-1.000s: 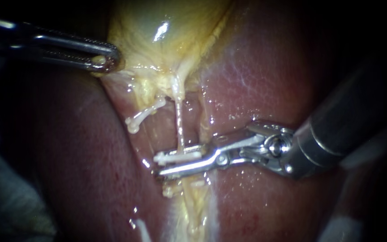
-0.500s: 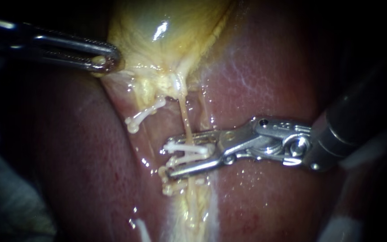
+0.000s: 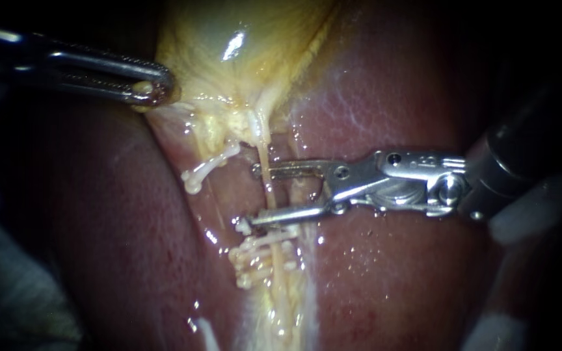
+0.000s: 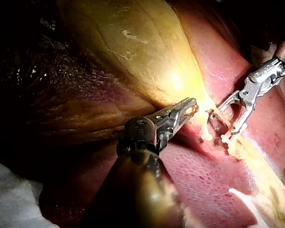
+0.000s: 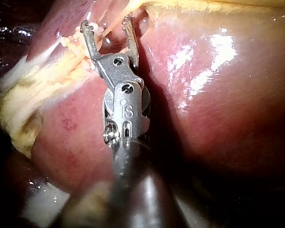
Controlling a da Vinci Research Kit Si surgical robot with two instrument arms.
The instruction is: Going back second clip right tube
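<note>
Our right instrument (image 3: 250,197), mid-frame, has its jaws spread wide, with the right tube (image 3: 267,186) running between them. The white clips (image 3: 255,255) sit bunched on that tube just under the lower jaw. Upper left, our left instrument (image 3: 154,89) is clamped on the gallbladder (image 3: 242,39) edge.

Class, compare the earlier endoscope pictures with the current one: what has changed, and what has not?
The silvery right instrument let go of the white plastic clip, leaving it on the thin pale tube, then opened wide and drew back rightward and upward. The left instrument stays clamped on the yellow gallbladder; the reddish liver is unmoved.
</note>
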